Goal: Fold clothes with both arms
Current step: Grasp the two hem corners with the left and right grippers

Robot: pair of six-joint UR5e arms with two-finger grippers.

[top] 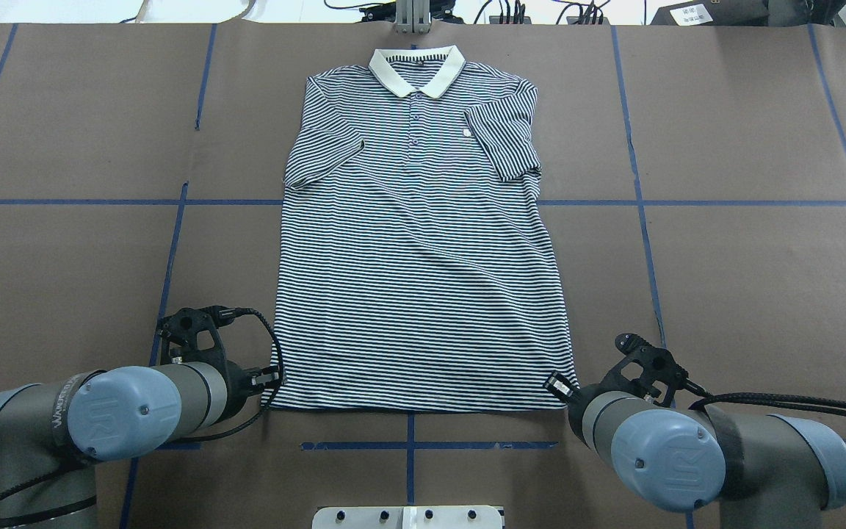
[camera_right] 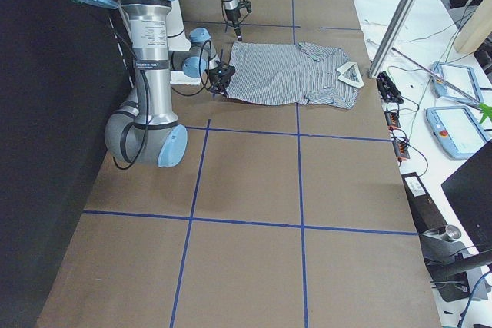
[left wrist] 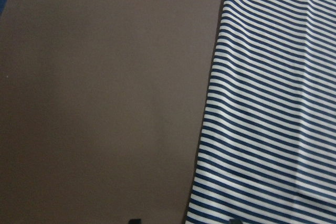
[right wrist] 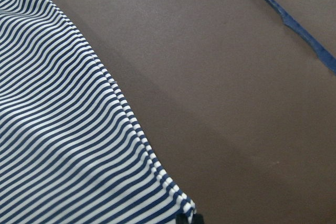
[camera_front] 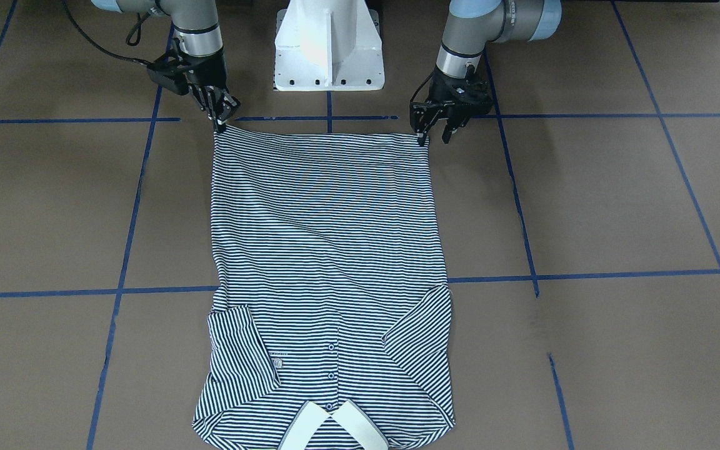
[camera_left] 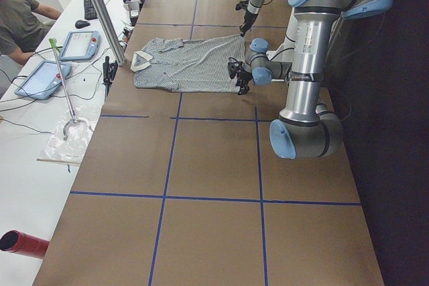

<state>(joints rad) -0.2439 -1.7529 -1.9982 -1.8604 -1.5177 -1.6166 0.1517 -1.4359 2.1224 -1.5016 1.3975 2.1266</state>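
Observation:
The striped polo shirt [camera_front: 329, 250] lies flat and face up on the brown table, its cream collar [top: 417, 67] at the far side from the robot and both sleeves folded in over the chest. My right gripper [camera_front: 219, 120] is shut on the near hem corner; the right wrist view shows its tips [right wrist: 190, 219] meeting at that corner. My left gripper [camera_front: 433, 136] is open at the other hem corner. In the left wrist view [left wrist: 181, 221] its tips stand either side of the shirt's edge [left wrist: 273, 103].
The white pedestal base [camera_front: 329, 50] stands just behind the hem. Blue tape lines [camera_front: 522, 275] cross the table. A side bench with tablets [camera_left: 77, 45], a seated person [camera_left: 20, 18] and an aluminium post [camera_left: 100, 11] lie beyond the collar end.

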